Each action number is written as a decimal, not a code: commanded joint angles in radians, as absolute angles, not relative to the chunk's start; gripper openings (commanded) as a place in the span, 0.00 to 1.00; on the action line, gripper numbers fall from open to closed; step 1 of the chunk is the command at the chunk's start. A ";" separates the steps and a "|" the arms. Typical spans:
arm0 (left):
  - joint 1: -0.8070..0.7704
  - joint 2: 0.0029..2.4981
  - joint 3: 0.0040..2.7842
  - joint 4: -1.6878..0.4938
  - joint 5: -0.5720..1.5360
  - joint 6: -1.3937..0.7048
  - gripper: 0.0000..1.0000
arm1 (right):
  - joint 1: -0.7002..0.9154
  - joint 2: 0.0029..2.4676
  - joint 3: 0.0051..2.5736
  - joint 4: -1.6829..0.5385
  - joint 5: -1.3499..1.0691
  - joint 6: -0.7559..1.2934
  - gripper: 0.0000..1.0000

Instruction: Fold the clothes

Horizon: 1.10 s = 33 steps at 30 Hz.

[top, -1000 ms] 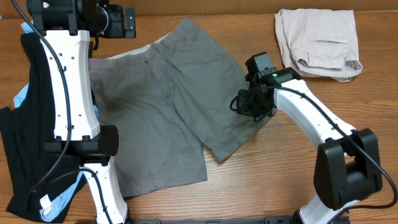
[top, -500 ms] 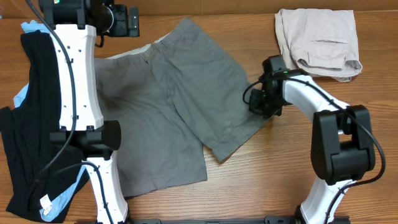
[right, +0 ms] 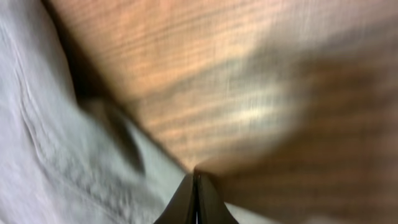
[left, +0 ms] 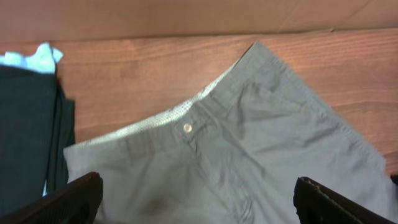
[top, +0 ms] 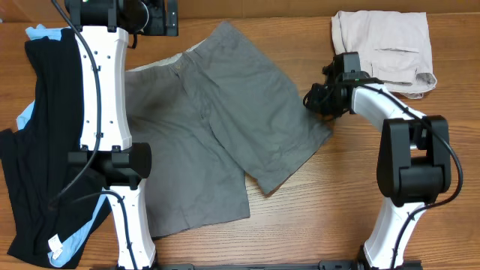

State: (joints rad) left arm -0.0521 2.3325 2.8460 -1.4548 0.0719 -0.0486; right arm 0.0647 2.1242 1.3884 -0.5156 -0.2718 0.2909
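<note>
The grey shorts (top: 217, 127) lie spread out in the middle of the wooden surface (top: 330, 202), waistband up toward the far edge, both wide legs fanning down and to the right. The left arm (top: 101, 82) hangs over that waistband, and its wrist view looks straight down on the button (left: 186, 127) and the paler inner band (left: 155, 118). The left fingers (left: 74, 199) sit wide apart at the bottom corners of that view, holding nothing.

Over on the right, the right arm (top: 382, 105) is down on the table at the outer edge of the right leg, between the grey cloth and the beige shorts (top: 382, 49) folded in the far right corner. The right fingers (right: 186, 208) are pressed together to a thin line, grey fabric just beside them. The view is blurred, so whether any cloth is caught there cannot be told.

A black garment (top: 37, 150) and a light-blue one (top: 26, 116) lie along the left side.
</note>
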 commanded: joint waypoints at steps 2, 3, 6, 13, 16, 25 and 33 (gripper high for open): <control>-0.072 2.371 2.828 -1.410 0.080 -0.006 1.00 | 0.022 2.300 1.406 -0.535 -0.123 0.280 0.04; -0.075 2.382 2.828 -1.401 0.080 0.003 1.00 | 0.022 2.300 1.417 -0.536 -0.125 0.279 0.04; -0.095 2.424 2.828 -1.382 0.080 0.013 1.00 | 0.022 2.300 1.471 -0.578 -0.139 0.251 0.06; -0.126 2.496 2.828 -1.390 0.078 0.050 1.00 | 0.022 2.299 1.709 -0.945 -0.329 0.038 0.83; -0.126 2.492 2.829 -1.384 0.079 0.049 1.00 | 0.033 2.299 1.761 -1.061 -0.380 -0.062 0.88; -0.124 2.492 2.828 -1.394 0.079 0.056 1.00 | 0.098 2.300 1.683 -1.071 -0.350 -0.086 0.63; -0.124 2.492 2.828 -1.396 0.079 0.056 1.00 | 0.138 2.300 1.644 -1.070 -0.350 -0.075 0.34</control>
State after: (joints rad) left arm -0.1287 2.5061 2.8204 -1.3941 0.0723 0.0341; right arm 0.1135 2.2581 1.6974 -1.0729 -0.3630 -0.0742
